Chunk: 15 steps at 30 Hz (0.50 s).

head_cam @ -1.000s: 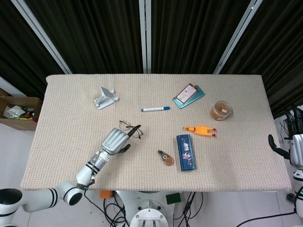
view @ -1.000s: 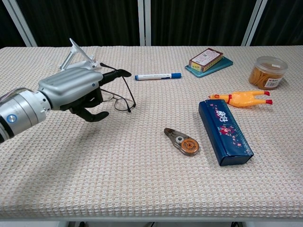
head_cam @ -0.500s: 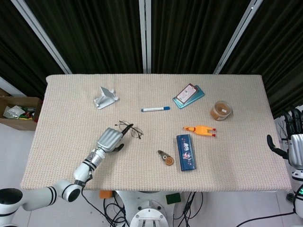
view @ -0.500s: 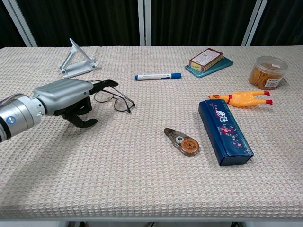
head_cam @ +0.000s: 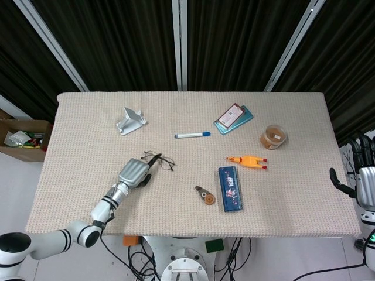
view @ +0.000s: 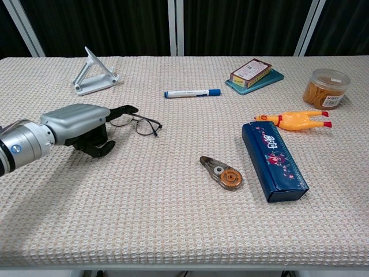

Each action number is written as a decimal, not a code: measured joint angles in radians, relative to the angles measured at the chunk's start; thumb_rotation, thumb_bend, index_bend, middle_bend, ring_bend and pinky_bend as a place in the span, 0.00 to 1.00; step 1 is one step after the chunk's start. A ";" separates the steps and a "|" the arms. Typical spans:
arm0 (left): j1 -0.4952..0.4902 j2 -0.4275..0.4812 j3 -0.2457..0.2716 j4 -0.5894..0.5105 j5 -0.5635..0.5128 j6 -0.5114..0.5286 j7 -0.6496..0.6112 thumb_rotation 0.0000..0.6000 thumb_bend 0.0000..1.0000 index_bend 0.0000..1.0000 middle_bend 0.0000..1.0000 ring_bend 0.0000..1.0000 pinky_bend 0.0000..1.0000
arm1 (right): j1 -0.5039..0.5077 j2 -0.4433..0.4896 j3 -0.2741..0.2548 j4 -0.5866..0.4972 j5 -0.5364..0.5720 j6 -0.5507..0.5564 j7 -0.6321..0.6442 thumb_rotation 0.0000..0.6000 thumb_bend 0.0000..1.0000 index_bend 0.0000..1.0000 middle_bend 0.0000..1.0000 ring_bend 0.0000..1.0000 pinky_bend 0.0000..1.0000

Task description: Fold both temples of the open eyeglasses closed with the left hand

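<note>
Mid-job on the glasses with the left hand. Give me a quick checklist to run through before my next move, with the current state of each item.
1. Left hand at the eyeglasses: ok, its fingertips reach the frame's middle.
2. Eyeglasses flat on the table: ok, they look low against the cloth.
3. Both temples folded shut: cannot tell, the wire frame is too thin to read in either view.
4. Room around the eyeglasses: ok, the marker and phone stand lie well apart.
5. Right hand out of the way: ok, it is off the table's right edge.

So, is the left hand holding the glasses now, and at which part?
Cannot be told: the left hand has fingertips at the eyeglasses near the middle, but no clear grip shows.
</note>
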 measured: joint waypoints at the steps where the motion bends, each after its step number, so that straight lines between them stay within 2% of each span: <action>1: -0.001 -0.003 0.000 0.006 -0.001 -0.003 -0.002 1.00 0.34 0.03 0.96 0.89 0.86 | 0.000 0.000 0.000 0.000 0.000 -0.001 0.000 0.91 0.39 0.00 0.00 0.00 0.00; 9: -0.007 -0.018 0.001 0.038 -0.002 -0.019 -0.024 1.00 0.34 0.03 0.96 0.89 0.86 | 0.001 0.000 -0.001 -0.001 0.001 -0.004 -0.001 0.91 0.39 0.00 0.00 0.00 0.00; 15: -0.003 -0.006 -0.007 0.019 0.016 0.023 -0.032 1.00 0.34 0.03 0.95 0.88 0.86 | 0.001 0.002 0.002 -0.001 0.001 0.000 0.000 0.91 0.39 0.00 0.00 0.00 0.00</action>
